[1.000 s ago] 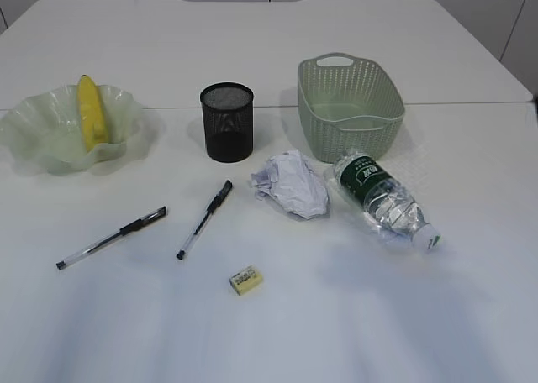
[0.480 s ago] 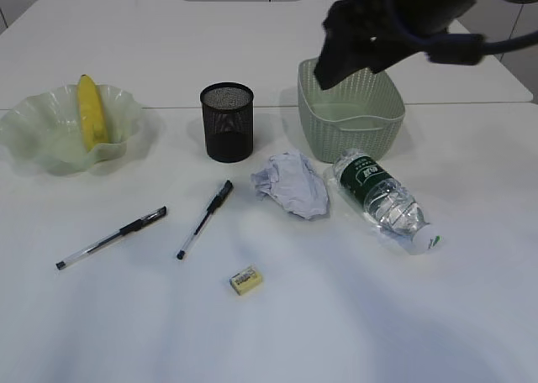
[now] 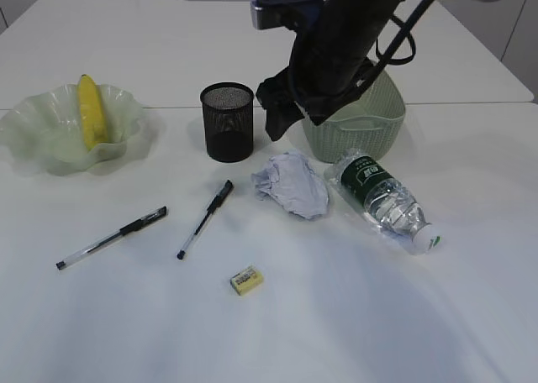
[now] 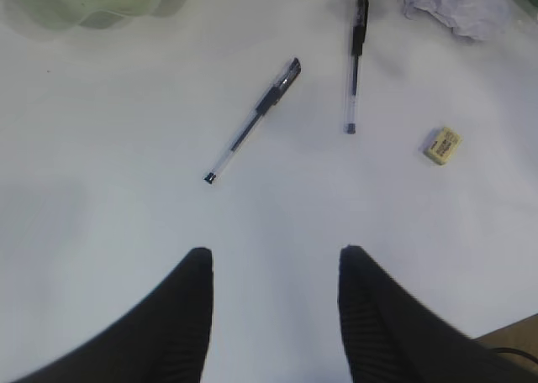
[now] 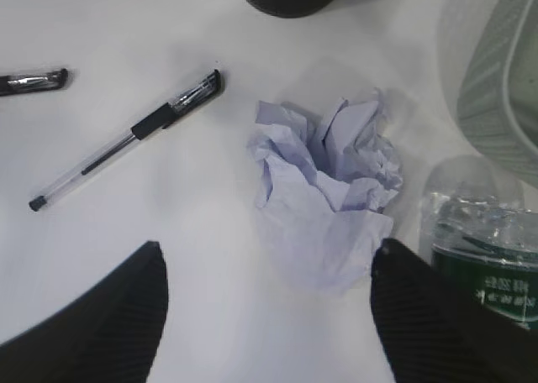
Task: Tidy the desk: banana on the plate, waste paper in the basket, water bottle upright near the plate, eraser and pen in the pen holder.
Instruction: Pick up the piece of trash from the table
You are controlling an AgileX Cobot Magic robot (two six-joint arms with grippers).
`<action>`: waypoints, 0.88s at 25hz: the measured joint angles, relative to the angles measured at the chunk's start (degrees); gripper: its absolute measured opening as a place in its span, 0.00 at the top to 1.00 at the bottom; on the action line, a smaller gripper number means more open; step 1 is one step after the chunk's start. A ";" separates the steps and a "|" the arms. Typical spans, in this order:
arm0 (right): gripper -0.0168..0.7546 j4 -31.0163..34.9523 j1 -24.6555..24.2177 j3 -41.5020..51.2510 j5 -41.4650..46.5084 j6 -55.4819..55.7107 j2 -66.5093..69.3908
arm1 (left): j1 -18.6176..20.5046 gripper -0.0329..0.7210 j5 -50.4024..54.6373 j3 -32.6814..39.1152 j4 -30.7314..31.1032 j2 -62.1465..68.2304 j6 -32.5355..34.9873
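Hovering, exterior: right arm's gripper [image 3: 290, 118] above crumpled white waste paper [image 3: 292, 183], beside sage-green perforated basket [image 3: 382, 114], likely lining up a grab | left wrist: black fingers [image 4: 189, 307] parted, empty, over bare white desk [image 4: 109, 207] | right wrist: jaws wide, straddling paper from above, nothing held.

Even, diffuse room light; bright overall, no hard-edged shadows. The white table [image 3: 101, 316] reads slightly bluish toward 6 o'clock in the exterior view, with faint, broad soft shading there. The pen holder [image 3: 227, 122] casts only a weak, short shadow. Small highlights glint on the water bottle [image 3: 382, 202]; no strong glare elsewhere. The right arm at 12 to 1 o'clock is dark, underexposed, and slightly motion-blurred.

Left wrist view: the table is sharp, the left tool [image 4: 273, 316] fingers at 6 o'clock are soft.

Right wrist view: the waste paper [image 5: 328, 194] is fairly crisp with gentle shading in its folds; the right tool [image 5: 269, 316] fingers are blurred at the bottom corners.
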 joint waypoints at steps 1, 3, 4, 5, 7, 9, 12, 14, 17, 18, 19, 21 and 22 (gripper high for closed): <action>0.25 -0.01 0.00 -0.92 0.28 0.04 1.35 | 0.00 0.49 0.00 0.00 -0.23 0.00 0.00; 0.23 -0.01 0.00 -2.66 0.49 0.14 4.00 | 0.00 0.49 -0.08 0.00 -0.36 0.10 0.00; 0.23 -0.01 0.00 -3.19 0.52 0.13 4.86 | 0.00 0.49 -0.08 0.00 -0.36 0.19 0.00; 0.22 -0.01 0.00 -3.82 0.52 0.24 5.82 | 0.00 0.49 -0.08 0.00 -0.36 0.23 0.00; 0.22 -0.01 0.00 -4.97 0.62 0.26 7.45 | 0.00 0.49 -0.08 0.00 -0.36 0.59 0.00; 0.22 -0.11 0.00 -5.50 0.62 0.41 8.62 | 0.00 0.49 -0.08 0.00 -0.36 0.93 0.00; 0.22 -0.69 0.00 -5.75 0.65 0.41 9.88 | 0.00 0.49 -0.08 0.00 -0.36 1.71 0.00; 0.22 -1.28 0.00 -5.99 0.65 0.41 10.55 | 0.00 0.49 -0.08 0.00 -0.36 1.83 0.00; 0.22 -2.27 0.00 -6.13 0.65 0.41 11.71 | 0.00 0.49 -0.08 0.00 -0.36 1.83 0.00; 0.22 -2.68 0.00 -6.13 0.65 0.41 11.95 | 0.00 0.49 -0.08 0.00 -0.36 1.83 0.00; 0.22 -2.92 0.00 -6.13 0.65 0.41 12.21 | 0.00 0.49 -0.08 0.00 -0.36 1.83 0.00; 0.22 -3.31 0.00 -6.13 0.52 0.41 12.34 | 0.00 0.49 -0.08 0.00 -0.36 1.83 0.00; 0.22 -3.52 0.00 -6.13 0.52 0.53 12.34 | 0.00 0.49 -0.08 0.00 -0.36 1.83 0.00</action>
